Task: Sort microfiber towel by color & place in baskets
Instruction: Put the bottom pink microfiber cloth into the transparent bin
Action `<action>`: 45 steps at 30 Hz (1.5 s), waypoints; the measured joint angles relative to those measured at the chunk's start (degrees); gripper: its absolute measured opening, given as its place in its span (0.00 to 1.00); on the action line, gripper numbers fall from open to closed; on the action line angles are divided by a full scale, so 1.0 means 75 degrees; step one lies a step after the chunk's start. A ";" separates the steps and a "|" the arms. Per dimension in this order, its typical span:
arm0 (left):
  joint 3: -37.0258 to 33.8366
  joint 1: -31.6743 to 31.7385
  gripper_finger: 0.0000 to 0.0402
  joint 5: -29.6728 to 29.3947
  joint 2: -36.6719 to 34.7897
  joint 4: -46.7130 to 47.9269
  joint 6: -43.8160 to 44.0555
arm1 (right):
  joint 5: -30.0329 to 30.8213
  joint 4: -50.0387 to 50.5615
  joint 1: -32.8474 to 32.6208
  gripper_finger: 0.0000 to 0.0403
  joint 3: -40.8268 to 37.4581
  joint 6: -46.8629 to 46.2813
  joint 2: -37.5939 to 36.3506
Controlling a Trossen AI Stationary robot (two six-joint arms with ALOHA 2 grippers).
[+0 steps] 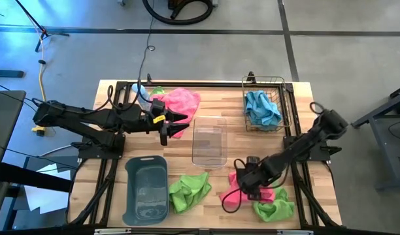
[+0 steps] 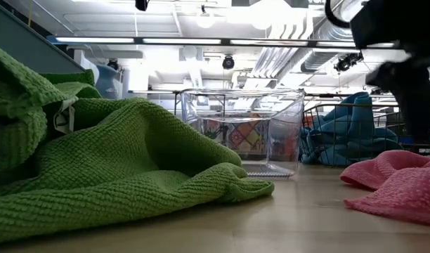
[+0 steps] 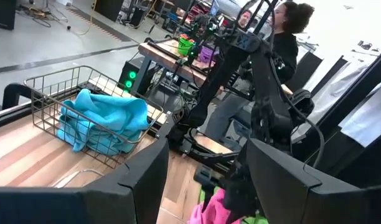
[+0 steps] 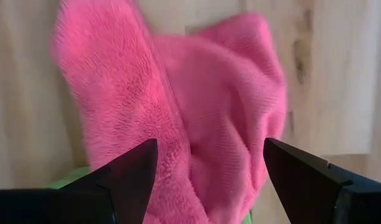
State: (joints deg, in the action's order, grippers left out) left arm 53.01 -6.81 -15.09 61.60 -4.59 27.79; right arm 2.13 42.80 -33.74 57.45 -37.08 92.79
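Observation:
A pink towel [image 1: 239,194] lies near the table's near right, partly on a green towel [image 1: 275,210]. My right gripper [image 1: 250,185] hovers over the pink towel [image 4: 197,124], open, with a finger on either side. Another pink towel [image 1: 183,101] lies at the far left, with my left gripper [image 1: 177,121] beside it, open and empty [image 3: 206,190]. A second green towel [image 1: 190,189] lies near the middle of the near edge. Blue towels [image 1: 262,108] fill the wire basket [image 1: 285,98]. The clear bin [image 1: 208,140] and the grey tub [image 1: 146,189] hold no towels.
A pale blue bottle [image 1: 140,91] stands at the far left behind the pink towel. In the low view the green towel [image 2: 109,161] fills the foreground and the clear bin [image 2: 243,130] stands behind it. People [image 3: 290,31] sit beyond the table's right side.

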 joint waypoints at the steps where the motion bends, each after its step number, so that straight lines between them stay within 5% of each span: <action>1: 0.0000 0.0000 0.51 0.0001 0.0000 0.0002 -0.0057 | -0.0038 -0.0010 -0.0015 0.72 0.0000 0.0000 0.0141; 18: -0.0002 0.0003 0.51 0.0017 0.0000 0.0013 -0.0283 | 0.0189 -0.0613 -0.0087 0.67 0.0067 -0.0041 0.1618; 22: -0.0003 0.0003 0.51 0.0017 0.0000 0.0008 -0.0267 | 0.0263 -0.0579 -0.0087 0.47 0.0067 -0.0053 0.1624; 26: -0.0002 0.0003 0.51 0.0017 0.0000 0.0007 -0.0263 | 0.0275 -0.0589 -0.0080 0.11 0.0089 -0.0040 0.1626; 28: 0.0000 0.0003 0.51 0.0017 0.0000 0.0007 -0.0260 | 0.0246 -0.0515 -0.0070 0.04 0.0174 -0.0014 0.1584; 36: -0.0001 0.0003 0.51 0.0015 -0.0036 -0.0002 -0.0394 | 0.0439 0.0307 -0.0040 0.01 0.0667 -0.0168 0.0665; 45: 0.0000 0.0006 0.51 -0.0341 -0.0579 -0.0002 -0.0793 | 0.0722 0.1432 -0.0043 0.00 0.0659 -0.0381 -0.1693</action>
State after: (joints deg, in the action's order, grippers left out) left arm 53.01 -6.76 -17.65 57.26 -4.61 21.85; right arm 7.55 53.54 -34.06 62.39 -39.94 80.09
